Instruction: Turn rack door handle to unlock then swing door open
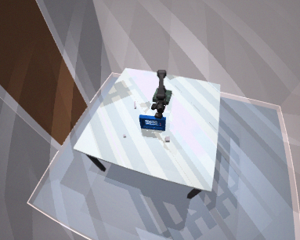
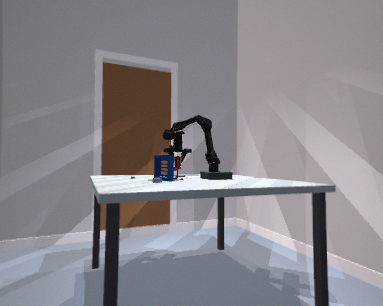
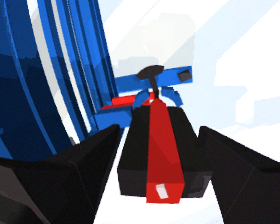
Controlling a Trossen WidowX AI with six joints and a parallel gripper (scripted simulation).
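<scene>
The blue rack (image 1: 141, 122) (image 2: 158, 167) stands upright on the table. In the wrist view its blue slatted side (image 3: 21, 85) fills the left; door and frame are hard to tell apart, and the door's angle is unclear. The upright handle (image 3: 165, 150) (image 2: 177, 161) is black with a red strip, above a blue ring and bar. My gripper (image 3: 159, 131) (image 1: 158, 115) (image 2: 177, 151) points down, its fingers apart on both sides of the handle. A narrow gap shows at the left finger; the right finger is very near the handle, contact unclear.
The arm's dark base (image 1: 168, 96) (image 2: 216, 175) is behind the rack on the table (image 1: 107, 145) (image 2: 267, 186). A small block (image 1: 168, 139) (image 2: 157, 180) lies in front of the rack. Another small piece (image 1: 124, 136) and a thin pale piece (image 1: 135, 105) lie to the left.
</scene>
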